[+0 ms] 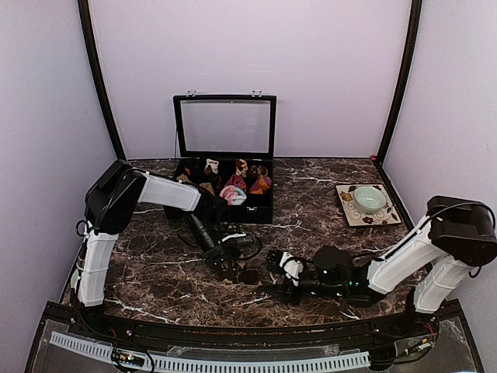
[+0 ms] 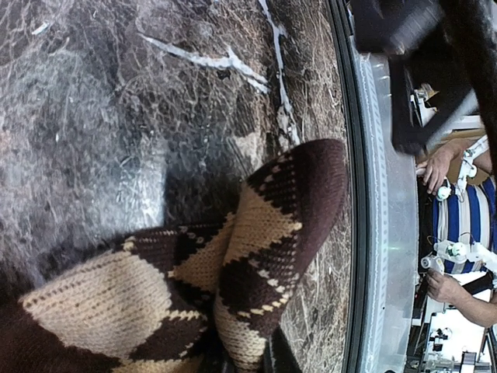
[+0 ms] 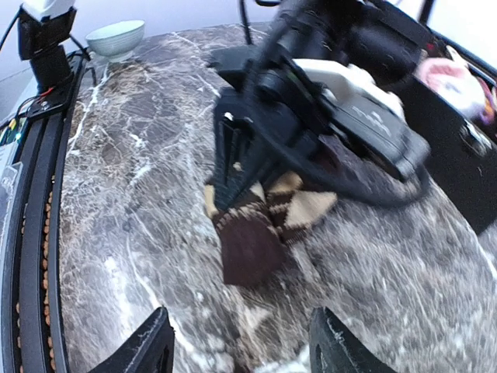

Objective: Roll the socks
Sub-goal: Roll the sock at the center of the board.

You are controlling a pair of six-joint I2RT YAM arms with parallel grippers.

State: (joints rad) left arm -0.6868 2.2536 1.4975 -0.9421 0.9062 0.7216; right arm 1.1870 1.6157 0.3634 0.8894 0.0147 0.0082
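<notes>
The brown-and-beige diamond-pattern socks [image 2: 233, 264] lie bunched on the marble table [image 1: 326, 233] near its front middle. My left gripper [image 2: 248, 361] is shut on them at their folded end, and the dark cuff [image 3: 248, 245] sticks out flat on the table. In the top view the left gripper [image 1: 229, 268] points down onto the socks [image 1: 248, 274]. My right gripper [image 1: 283, 273] hovers just to their right, facing them. In the right wrist view its fingers [image 3: 147, 346] stand wide apart, open and empty, a short way short of the cuff.
A black box [image 1: 260, 210] with its glass lid up stands at the back middle and holds several small rolled socks [image 1: 233, 193]. A patterned plate [image 1: 345, 210] with a pale green bowl [image 1: 370, 198] sits at the back right. The table's front rail [image 3: 35, 233] runs close by.
</notes>
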